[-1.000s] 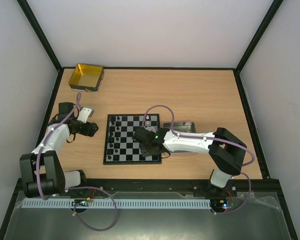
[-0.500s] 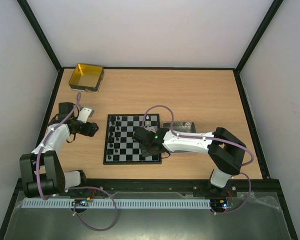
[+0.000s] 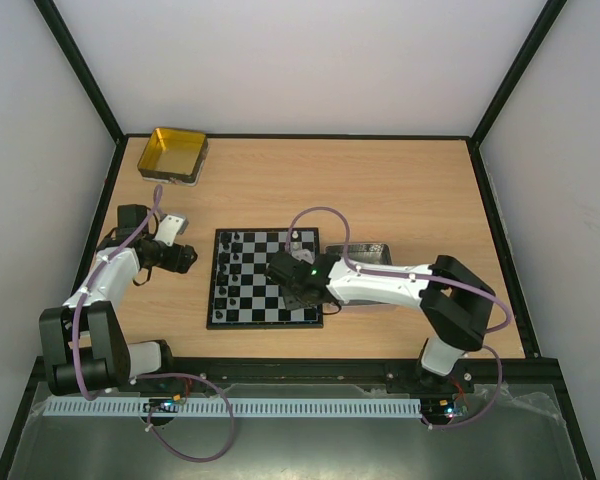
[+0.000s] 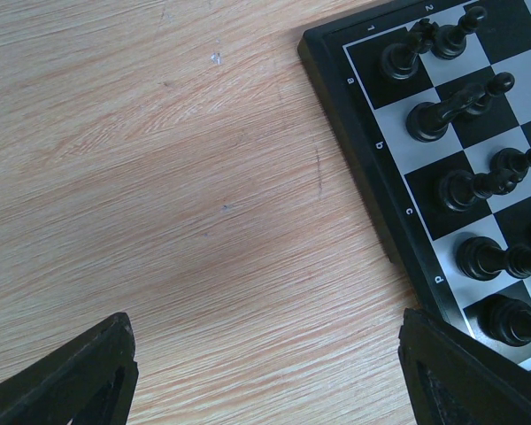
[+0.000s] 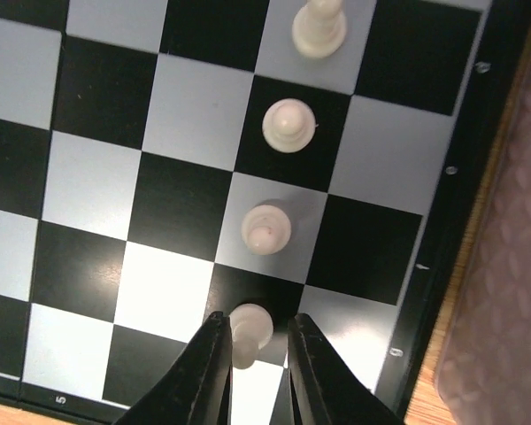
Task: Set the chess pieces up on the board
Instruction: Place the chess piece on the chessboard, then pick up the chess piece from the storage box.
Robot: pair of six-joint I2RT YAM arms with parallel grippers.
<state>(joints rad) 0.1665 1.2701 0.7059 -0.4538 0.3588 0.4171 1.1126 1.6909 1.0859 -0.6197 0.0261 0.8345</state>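
I work the right gripper [image 5: 255, 329] low over the board [image 3: 265, 324], close to its near right corner. Its two fingers stand on either side of a white pawn [image 5: 251, 322] in the column one in from the board's right edge. The gap around the pawn is very thin, and I cannot tell whether the pads press on it or stand just off it.

Two more white pawns [image 5: 266, 228] stand in the same column toward the far edge. Another white piece [image 5: 319, 31] stands beyond them, cut off at the top of the wrist view. The black pieces [image 4: 442, 111] fill the columns along the board's left edge.

I judge the step to be setting this pawn down in line with the others. From the wrist view it seems to sit near the boundary between a dark square and the light one nearer me. Before I let go I would check that its base is flat and inside one square.

To do it well, I would spread the fingers evenly so neither one drags the pawn sideways. Then I would rise straight up until the tips are above its head. I would not swing toward the far edge while low, because the next pawn is close. The metal tray [image 3: 375, 247] lies just beside the board's right edge, so that is likely my next reach.

The left gripper [image 4: 265, 319] hangs with its jaws spread wide over bare table [image 4: 159, 177], just off the board's left edge, holding nothing.
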